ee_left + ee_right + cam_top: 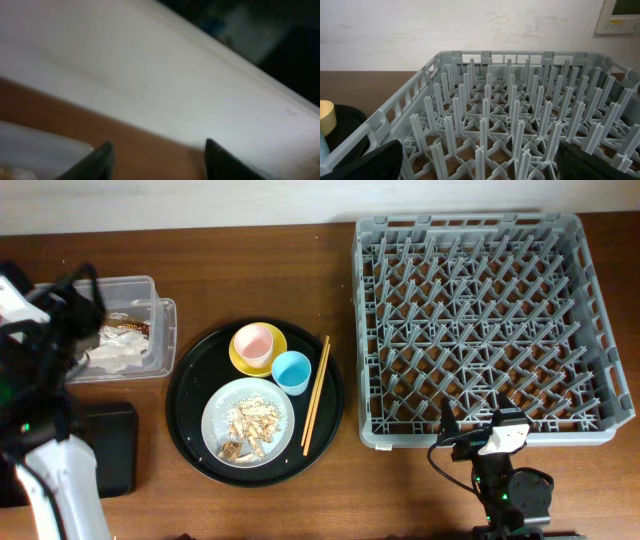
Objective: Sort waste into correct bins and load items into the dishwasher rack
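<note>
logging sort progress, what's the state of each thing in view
clear tub, holds napkin and wrapper
napkin, crumpled
rectangular black tray, nothing seen in it
white plate, scraps on it
pink cup, upright on yellow saucer
blue cup, upright, empty
chopsticks, lying on round tray
rack, empty
left gripper, open, empty
right gripper, open, empty

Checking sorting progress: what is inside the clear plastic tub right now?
The clear tub holds a crumpled white napkin and a brown-gold wrapper. The left arm covers the tub's left end, so anything lying there is hidden.
</note>
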Controlling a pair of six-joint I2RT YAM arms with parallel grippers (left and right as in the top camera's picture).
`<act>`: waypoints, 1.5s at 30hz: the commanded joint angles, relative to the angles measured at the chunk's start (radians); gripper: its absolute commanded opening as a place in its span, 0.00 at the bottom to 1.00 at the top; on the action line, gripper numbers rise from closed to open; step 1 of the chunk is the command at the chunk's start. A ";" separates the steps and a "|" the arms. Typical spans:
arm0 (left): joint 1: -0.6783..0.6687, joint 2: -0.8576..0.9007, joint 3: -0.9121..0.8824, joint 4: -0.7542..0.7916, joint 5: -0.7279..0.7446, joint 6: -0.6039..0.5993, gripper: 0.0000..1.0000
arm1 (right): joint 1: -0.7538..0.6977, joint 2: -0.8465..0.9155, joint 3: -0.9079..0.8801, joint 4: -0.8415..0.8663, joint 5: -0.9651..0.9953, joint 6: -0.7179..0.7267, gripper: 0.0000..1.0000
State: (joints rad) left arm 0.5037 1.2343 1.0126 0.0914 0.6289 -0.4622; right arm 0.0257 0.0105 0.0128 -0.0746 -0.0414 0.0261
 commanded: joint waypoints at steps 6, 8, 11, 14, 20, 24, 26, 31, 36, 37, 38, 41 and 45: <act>-0.009 -0.203 -0.005 -0.941 0.262 0.273 0.99 | -0.006 -0.007 -0.007 -0.001 0.005 0.004 0.98; -0.079 -0.243 -0.005 -1.085 0.206 0.304 0.98 | -0.006 -0.007 -0.007 -0.001 0.005 0.004 0.98; -0.299 -0.309 -0.005 -1.193 -0.007 0.264 0.96 | -0.006 -0.007 -0.007 -0.001 0.005 0.004 0.98; -0.554 -0.320 -0.005 -1.244 -0.270 0.103 0.96 | -0.006 -0.007 -0.007 -0.001 0.005 0.004 0.98; -1.152 -0.189 -0.005 -1.247 -0.685 -0.216 0.42 | -0.006 -0.007 -0.007 -0.001 0.005 0.004 0.98; -1.252 0.064 -0.005 -1.173 -0.727 -0.253 0.42 | -0.006 -0.007 -0.007 -0.001 0.005 0.004 0.98; -1.252 0.167 -0.005 -1.105 -0.727 -0.253 0.36 | -0.006 -0.007 -0.007 -0.001 0.005 0.004 0.98; -1.252 0.321 -0.005 -0.990 -0.740 -0.251 0.36 | -0.006 -0.007 -0.007 -0.001 0.005 0.004 0.99; -1.252 0.399 -0.007 -0.962 -0.892 -0.240 0.37 | -0.006 -0.007 -0.007 -0.001 0.005 0.004 0.98; -1.252 0.405 -0.011 -0.962 -0.907 -0.240 0.37 | -0.006 -0.007 -0.007 -0.001 0.005 0.004 0.98; -1.252 0.415 -0.021 -0.961 -0.906 -0.240 0.37 | -0.006 -0.007 -0.007 -0.001 0.005 0.004 0.98; -1.254 0.435 -0.074 -0.898 -0.863 -0.226 0.37 | -0.006 -0.007 -0.007 -0.001 0.005 0.004 0.98; -1.254 0.436 -0.098 -0.865 -0.855 -0.203 0.37 | -0.006 -0.007 -0.007 -0.001 0.005 0.004 0.98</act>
State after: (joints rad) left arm -0.7452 1.6627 0.9306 -0.7792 -0.2317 -0.6888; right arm 0.0257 0.0101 0.0128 -0.0738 -0.0414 0.0265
